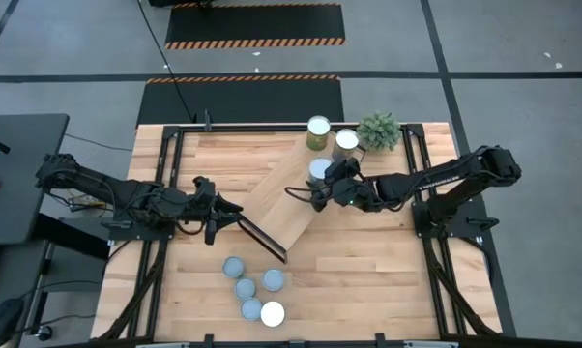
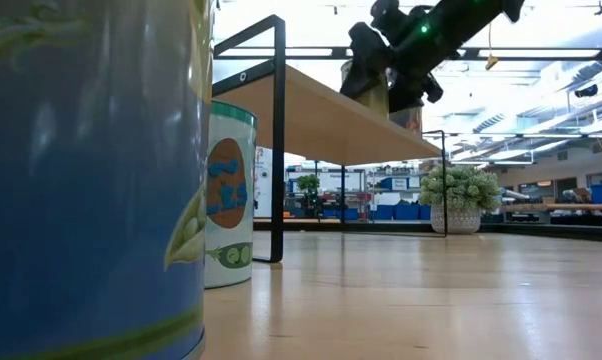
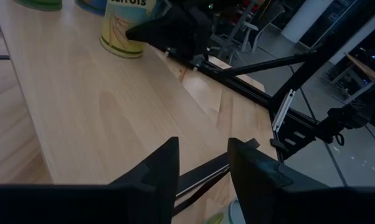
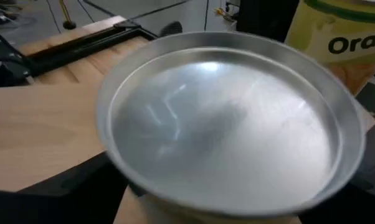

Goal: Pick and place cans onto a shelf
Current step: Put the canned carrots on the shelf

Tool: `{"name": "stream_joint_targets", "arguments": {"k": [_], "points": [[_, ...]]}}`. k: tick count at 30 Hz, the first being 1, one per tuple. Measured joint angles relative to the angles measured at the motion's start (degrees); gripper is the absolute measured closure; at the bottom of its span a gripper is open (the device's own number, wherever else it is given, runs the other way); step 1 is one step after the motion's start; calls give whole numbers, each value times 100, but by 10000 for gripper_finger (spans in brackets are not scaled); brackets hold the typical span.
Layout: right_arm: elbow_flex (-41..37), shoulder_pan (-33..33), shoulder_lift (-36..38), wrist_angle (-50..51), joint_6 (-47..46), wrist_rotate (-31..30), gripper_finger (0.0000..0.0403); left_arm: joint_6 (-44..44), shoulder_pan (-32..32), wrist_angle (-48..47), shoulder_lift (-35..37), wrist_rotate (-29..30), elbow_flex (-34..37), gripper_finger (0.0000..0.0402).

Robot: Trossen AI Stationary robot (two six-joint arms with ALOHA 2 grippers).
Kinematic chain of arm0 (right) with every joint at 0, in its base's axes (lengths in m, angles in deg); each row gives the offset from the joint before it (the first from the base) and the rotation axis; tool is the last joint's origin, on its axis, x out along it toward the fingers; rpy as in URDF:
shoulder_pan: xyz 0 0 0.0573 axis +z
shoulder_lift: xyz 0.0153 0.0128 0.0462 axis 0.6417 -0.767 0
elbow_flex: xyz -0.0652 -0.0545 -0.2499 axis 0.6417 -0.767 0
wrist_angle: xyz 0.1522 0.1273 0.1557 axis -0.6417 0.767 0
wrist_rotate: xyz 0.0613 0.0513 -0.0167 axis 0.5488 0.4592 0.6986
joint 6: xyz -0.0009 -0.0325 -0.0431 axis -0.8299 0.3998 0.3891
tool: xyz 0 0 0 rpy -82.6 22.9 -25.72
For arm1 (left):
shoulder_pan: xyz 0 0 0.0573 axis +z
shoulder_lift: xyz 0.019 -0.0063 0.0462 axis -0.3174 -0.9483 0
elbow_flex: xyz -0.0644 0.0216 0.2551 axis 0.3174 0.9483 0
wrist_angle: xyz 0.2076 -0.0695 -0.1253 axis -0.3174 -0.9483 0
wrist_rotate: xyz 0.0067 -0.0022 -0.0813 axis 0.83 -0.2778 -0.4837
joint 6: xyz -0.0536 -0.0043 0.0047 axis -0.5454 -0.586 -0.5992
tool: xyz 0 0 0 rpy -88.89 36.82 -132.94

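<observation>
A: Looking from above, where is the right gripper (image 1: 322,188)?
B: Over the shelf (image 1: 281,198), fingers spread around a can (image 1: 319,170); two more cans (image 1: 318,131) stand further along the shelf, five on the table (image 1: 388,271).
A: The left gripper (image 1: 217,217)?
B: At the shelf's near end, jaws narrowly apart, holding its black edge.
A: Low view?
B: The shelf (image 2: 331,115) carries that can (image 2: 376,90).
A: Right wrist?
B: The can's silver top (image 4: 231,134) fills it.

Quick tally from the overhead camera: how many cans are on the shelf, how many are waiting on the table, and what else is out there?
Cans on the shelf: 3
Cans on the table: 5
Potted plant: 1
Total: 9 things, 8 of them cans.
</observation>
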Motion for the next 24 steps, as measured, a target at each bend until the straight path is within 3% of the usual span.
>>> {"name": "stream_joint_targets", "arguments": {"k": [24], "points": [[523,162,4,11,1240,-232,6,-7,-4,-1,0,-151,0,260]]}}
